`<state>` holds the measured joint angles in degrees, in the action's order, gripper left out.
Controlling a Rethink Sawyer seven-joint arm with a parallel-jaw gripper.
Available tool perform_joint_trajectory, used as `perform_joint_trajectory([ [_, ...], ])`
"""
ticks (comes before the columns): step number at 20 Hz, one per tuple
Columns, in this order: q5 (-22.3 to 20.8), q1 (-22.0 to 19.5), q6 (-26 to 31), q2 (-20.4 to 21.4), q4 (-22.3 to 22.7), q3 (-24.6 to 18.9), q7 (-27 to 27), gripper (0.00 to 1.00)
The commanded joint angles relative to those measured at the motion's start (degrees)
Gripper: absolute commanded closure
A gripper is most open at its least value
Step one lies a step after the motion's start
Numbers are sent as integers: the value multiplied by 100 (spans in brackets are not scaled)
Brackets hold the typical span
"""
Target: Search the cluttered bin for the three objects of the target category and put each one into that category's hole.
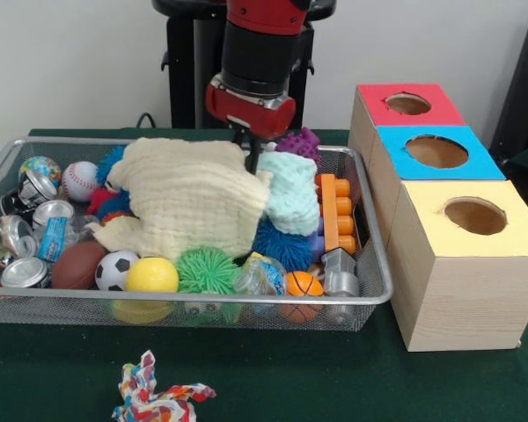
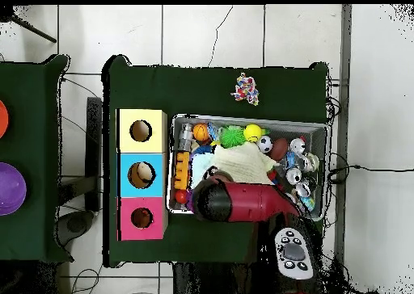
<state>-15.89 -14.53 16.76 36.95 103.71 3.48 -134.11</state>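
Observation:
The bin [image 1: 376, 246], a wide wire-mesh basket, is full of toys; it also shows in the overhead view [image 2: 251, 119]. A cream cloth [image 1: 189, 198] lies over the middle of the pile. My gripper [image 1: 250, 158] hangs from the red arm and reaches down into the bin at the cloth's far right edge, beside a mint cloth [image 1: 290, 189]. Its tip is hidden among the cloths. In the overhead view the arm [image 2: 234, 202] covers the gripper. The hole [image 1: 408, 104] of the red-topped box is to the right of the bin, and also shows in the overhead view [image 2: 142, 218].
Blue-topped [image 1: 436, 151] and yellow-topped [image 1: 475, 215] boxes stand beside the red one. In the bin are spiky balls [image 1: 207, 268], a yellow ball [image 1: 151, 275], a soccer ball [image 1: 114, 268], a football [image 1: 77, 264], cans [image 1: 22, 272] and an orange brick toy [image 1: 336, 211]. A rope toy [image 1: 154, 396] lies outside.

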Motion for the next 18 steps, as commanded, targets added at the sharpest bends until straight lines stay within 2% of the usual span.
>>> perform_joint_trajectory([
  [1,-520,-142,468,-443,-366,402,152,100],
  [7,-733,-221,329,-572,-537,481,214,100],
  [12,-1027,-21,234,-676,-781,856,110,100],
  [18,-1342,7,5,-847,-1041,1131,79,100],
])
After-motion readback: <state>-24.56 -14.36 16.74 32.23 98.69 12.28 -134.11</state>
